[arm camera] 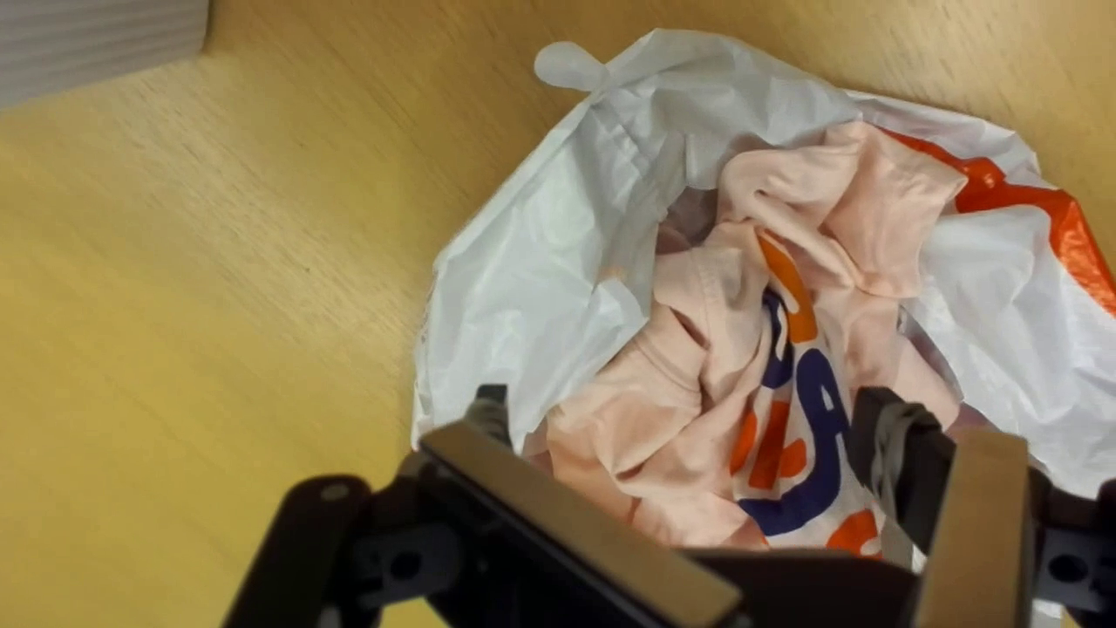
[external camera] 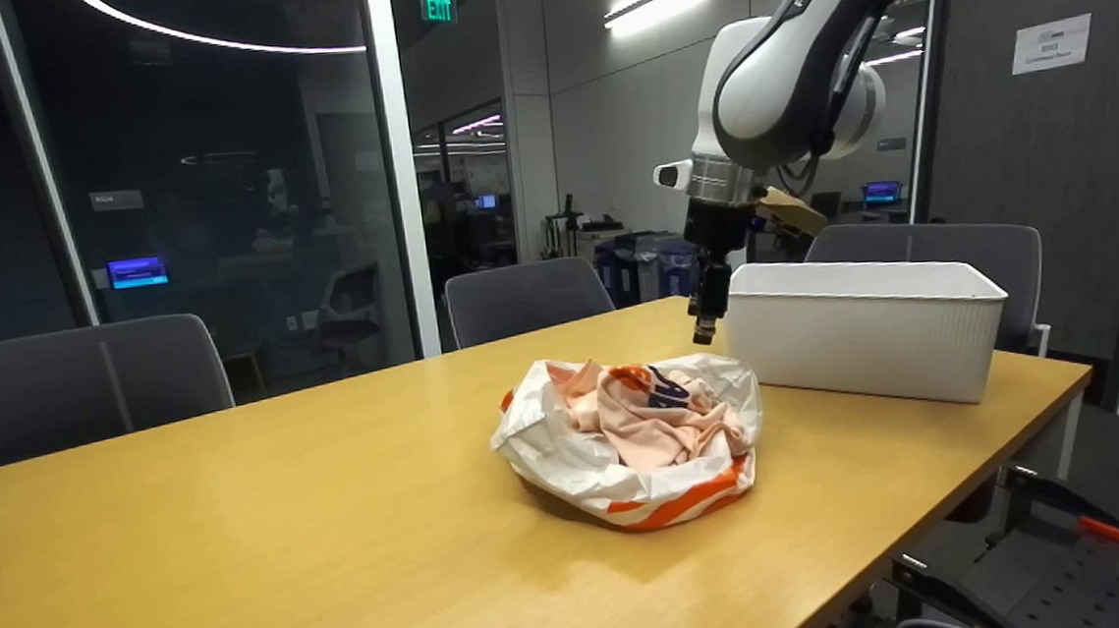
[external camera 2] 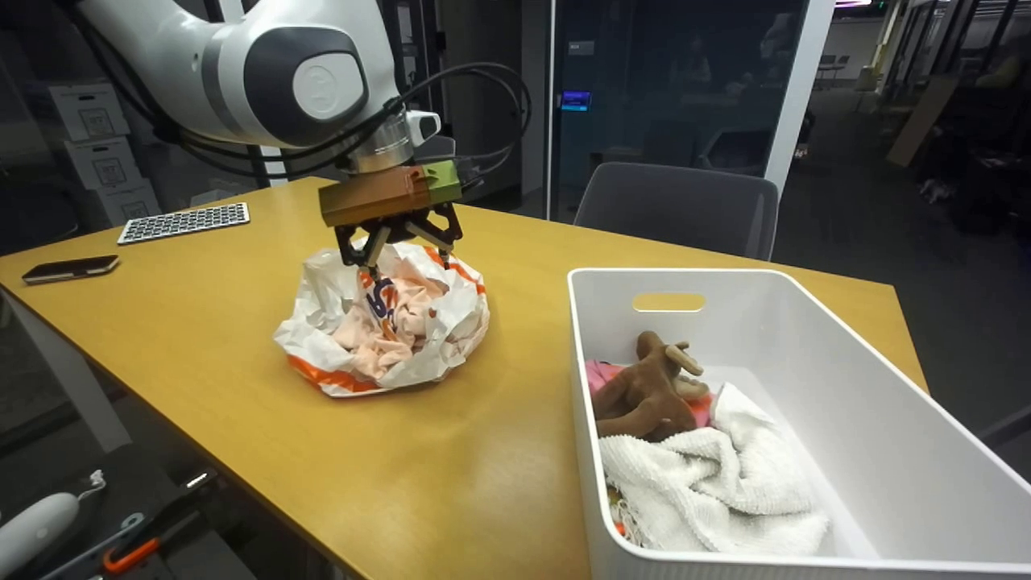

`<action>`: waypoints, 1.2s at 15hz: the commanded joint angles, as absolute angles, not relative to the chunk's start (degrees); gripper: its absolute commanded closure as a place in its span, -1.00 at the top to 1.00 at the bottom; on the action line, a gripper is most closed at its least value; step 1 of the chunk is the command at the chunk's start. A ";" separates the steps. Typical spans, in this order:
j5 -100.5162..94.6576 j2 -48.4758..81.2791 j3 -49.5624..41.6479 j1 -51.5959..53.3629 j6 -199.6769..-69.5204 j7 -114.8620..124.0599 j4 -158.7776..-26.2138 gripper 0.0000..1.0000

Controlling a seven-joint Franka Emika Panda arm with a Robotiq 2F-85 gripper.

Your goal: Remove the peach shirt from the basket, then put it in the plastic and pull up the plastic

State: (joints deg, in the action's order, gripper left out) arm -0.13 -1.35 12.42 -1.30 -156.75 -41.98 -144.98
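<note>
The peach shirt (external camera: 661, 430) with orange and dark blue print lies crumpled inside the white and orange plastic bag (external camera: 554, 442). The bag sits open and slumped on the table, its rim around the shirt. Both also show in an exterior view, the shirt (external camera 2: 415, 302) inside the bag (external camera 2: 318, 302). My gripper (external camera 2: 409, 267) is open and empty above the bag. In the wrist view its fingers (arm camera: 684, 399) are wide apart over the shirt (arm camera: 649, 427) and the bag's edge (arm camera: 540, 279). The white basket (external camera: 861, 332) stands beside the bag.
The basket (external camera 2: 870, 419) holds a brown plush toy (external camera 2: 648, 395), a white towel (external camera 2: 717, 483) and pink cloth. A keyboard (external camera 2: 185, 223) and a dark phone-like object (external camera 2: 71, 269) lie on the table (external camera: 289, 530). Chairs (external camera: 529, 296) stand along the table's edge.
</note>
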 commanded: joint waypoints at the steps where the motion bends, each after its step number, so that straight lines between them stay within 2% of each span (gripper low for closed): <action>1: -0.57 -0.27 8.50 1.27 -155.01 -41.08 -142.21 1.00; 11: -23.46 6.61 -6.04 -6.40 -155.21 -18.39 -120.30 1.00; 18: -31.61 12.19 -11.73 -6.56 -154.66 -5.38 -121.08 1.00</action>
State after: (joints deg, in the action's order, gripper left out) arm -30.25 10.63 -10.65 -7.12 -155.41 -8.87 -121.06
